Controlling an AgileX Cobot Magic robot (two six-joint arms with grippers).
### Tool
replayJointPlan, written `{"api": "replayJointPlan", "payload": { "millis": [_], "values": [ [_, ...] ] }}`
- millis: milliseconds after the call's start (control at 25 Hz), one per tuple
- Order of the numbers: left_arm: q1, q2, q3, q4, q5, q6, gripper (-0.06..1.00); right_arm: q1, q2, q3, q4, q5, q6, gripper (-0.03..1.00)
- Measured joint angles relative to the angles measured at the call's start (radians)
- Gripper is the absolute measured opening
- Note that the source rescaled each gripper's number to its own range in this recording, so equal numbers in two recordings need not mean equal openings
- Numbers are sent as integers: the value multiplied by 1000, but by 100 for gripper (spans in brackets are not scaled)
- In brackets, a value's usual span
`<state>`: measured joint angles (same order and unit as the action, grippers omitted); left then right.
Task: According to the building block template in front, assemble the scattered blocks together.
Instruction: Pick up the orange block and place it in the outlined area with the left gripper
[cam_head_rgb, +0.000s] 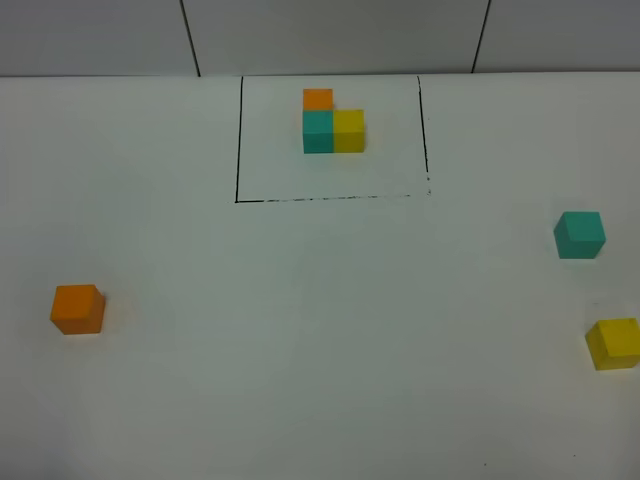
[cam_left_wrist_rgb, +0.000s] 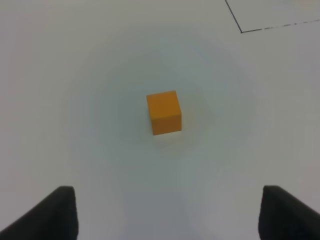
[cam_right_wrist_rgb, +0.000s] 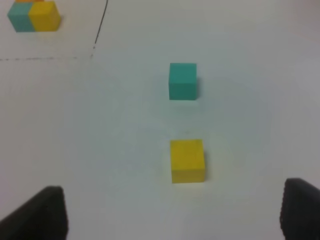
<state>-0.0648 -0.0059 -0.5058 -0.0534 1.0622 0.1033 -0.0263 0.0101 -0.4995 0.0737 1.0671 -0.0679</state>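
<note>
Looking down, I see the template (cam_head_rgb: 333, 128) inside its black frame (cam_head_rgb: 238, 140) at the far side of the tabletop (cam_head_rgb: 320, 350). My left claw (cam_left_wrist_rgb: 167, 215) hangs open, empty, short of the orange cube (cam_left_wrist_rgb: 164, 112). My right claw (cam_right_wrist_rgb: 172, 212) gapes, empty, near the yellow cube (cam_right_wrist_rgb: 187, 160), with the teal cube (cam_right_wrist_rgb: 183, 81) beyond.

Three loose blocks are counted on the one table (cam_head_rgb: 320, 400): one orange block (cam_head_rgb: 77, 309), one teal block (cam_head_rgb: 579, 235) and one yellow block (cam_head_rgb: 613, 343). One building block template (cam_head_rgb: 333, 125) is seen, made of three joined cubes, one per colour, inside one black-line rectangle (cam_head_rgb: 238, 150). Two dark fingers (cam_left_wrist_rgb: 50, 215) are shown in the left wrist view, and two more fingers (cam_right_wrist_rgb: 40, 212) in the right wrist view.
</note>
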Motion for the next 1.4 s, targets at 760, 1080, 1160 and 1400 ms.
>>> {"api": "replayJointPlan", "payload": {
  "millis": [760,1080,1160,1400],
  "values": [
    [0,66,-20,59,-23,-3,68,0,0,0,0,0,0,73],
    [0,542,-204,140,-62,-53,70,0,0,0,0,0,0,73],
    [0,678,-254,139,-95,-57,73,0,0,0,0,0,0,73],
    [0,994,-364,127,-196,-67,75,0,0,0,0,0,0,73]
  ]
}}
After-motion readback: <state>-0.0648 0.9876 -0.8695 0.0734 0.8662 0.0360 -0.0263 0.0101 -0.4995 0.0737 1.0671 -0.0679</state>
